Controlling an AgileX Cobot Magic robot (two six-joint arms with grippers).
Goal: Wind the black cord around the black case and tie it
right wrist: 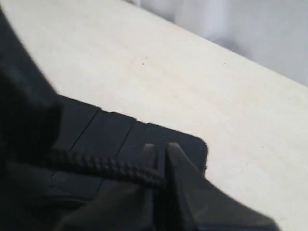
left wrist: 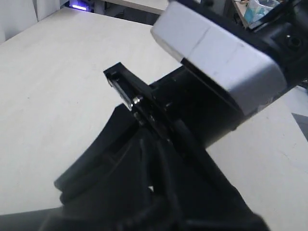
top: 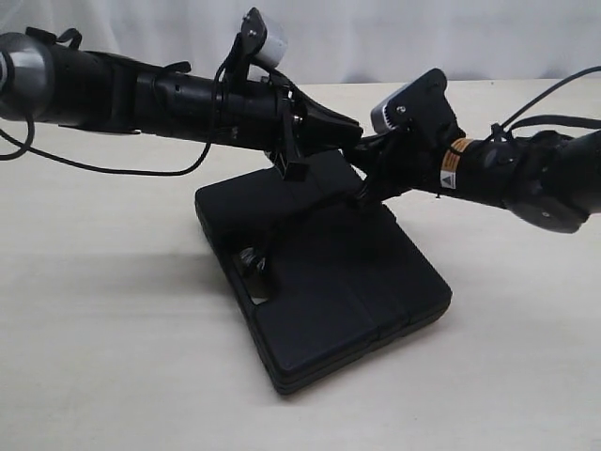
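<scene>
Cord (right wrist: 96, 166) lies across the case (right wrist: 120, 130), pinched tight in the right gripper (right wrist: 161, 149).

- I see a pale, wood-toned table (top: 103, 376) filling most of the exterior view, its surface matte.
- Behind its far edge hangs a plain white backdrop (top: 394, 33).
- On my left wrist view, a small violet-blue light (left wrist: 79, 6) glows just past the table's edge.
- That same view shows blurred blue-white clutter (left wrist: 260, 8) beyond the table; I can't make out what it is.
</scene>
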